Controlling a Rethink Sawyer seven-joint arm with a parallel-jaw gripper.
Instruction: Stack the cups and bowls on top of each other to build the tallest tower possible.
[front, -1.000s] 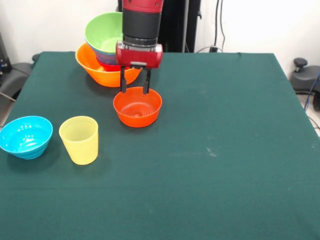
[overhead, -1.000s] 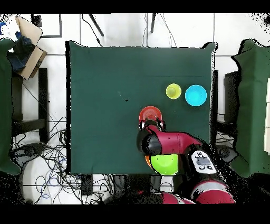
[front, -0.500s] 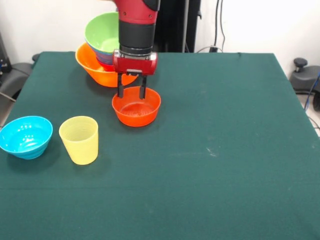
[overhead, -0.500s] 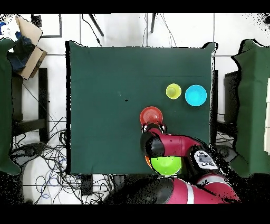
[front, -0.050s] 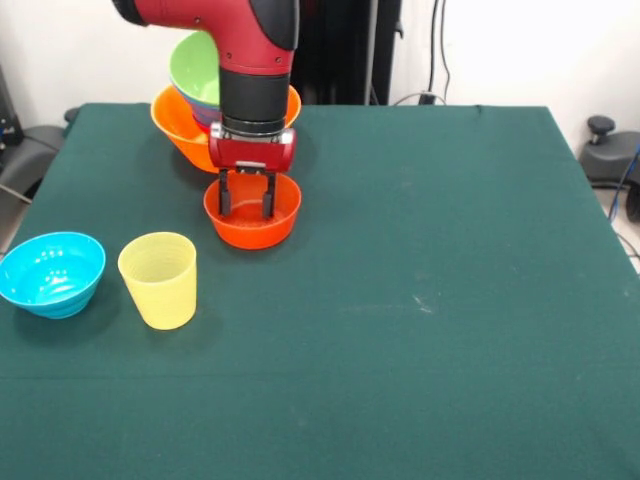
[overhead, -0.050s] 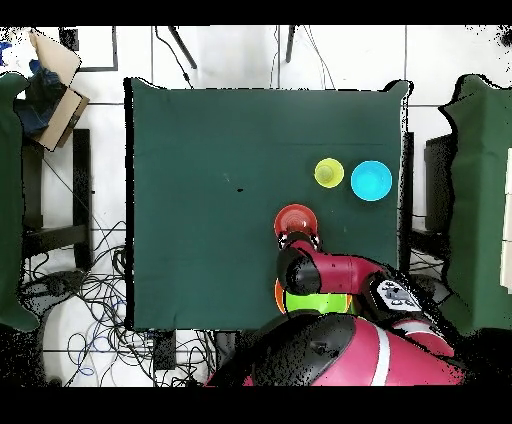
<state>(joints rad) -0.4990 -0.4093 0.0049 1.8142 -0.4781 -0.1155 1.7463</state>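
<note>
A red-orange bowl (front, -0.050s: 252, 228) (overhead, -0.050s: 295, 217) stands on the green table just in front of the tower (front, -0.050s: 185, 135). The tower is a large orange bowl holding nested bowls, with a lime green one (front, -0.050s: 195, 65) (overhead, -0.050s: 312, 306) on top. My gripper (front, -0.050s: 246, 205) points straight down, open, with both fingertips inside the red-orange bowl near its far rim. The pale-yellow cup (front, -0.050s: 158, 278) (overhead, -0.050s: 329, 173) stands upright at the near left. A cyan bowl (front, -0.050s: 50, 272) (overhead, -0.050s: 371, 180) sits beside it. In the overhead view the arm hides the gripper.
The green cloth (front, -0.050s: 450, 300) covers the whole table. A cardboard box (overhead, -0.050s: 52, 90) sits off the table at one side in the overhead view, and cables lie on the floor around the table.
My gripper has moved left and lower in the front view, toward the tower. The red-orange bowl has shifted the same way with it. The cup and the cyan bowl have not moved.
</note>
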